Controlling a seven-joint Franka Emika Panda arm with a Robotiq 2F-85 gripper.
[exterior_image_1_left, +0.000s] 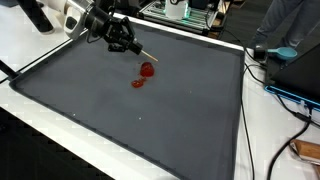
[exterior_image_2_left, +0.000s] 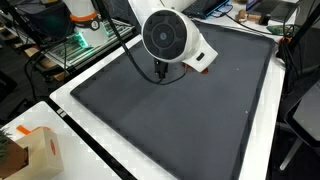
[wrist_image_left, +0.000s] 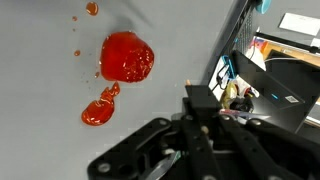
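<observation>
A grey mat (exterior_image_1_left: 190, 115) covers the tabletop (exterior_image_1_left: 45, 104) beneath the fingers (exterior_image_1_left: 130, 45). The fingers stand slightly apart, gripping a thin wooden stick. Just ahead of them lies a red blob (wrist_image_left: 127, 57), perhaps sauce. A smaller smear (wrist_image_left: 97, 108) sits beside it, with droplets (wrist_image_left: 92, 8) beyond.

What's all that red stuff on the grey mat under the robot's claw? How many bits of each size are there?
Large glossy red blob: 1
Smaller red smear: 1
Tiny red droplets: about 5 that the wrist view shows
Total: about 7 red marks on the dark grey mat
</observation>
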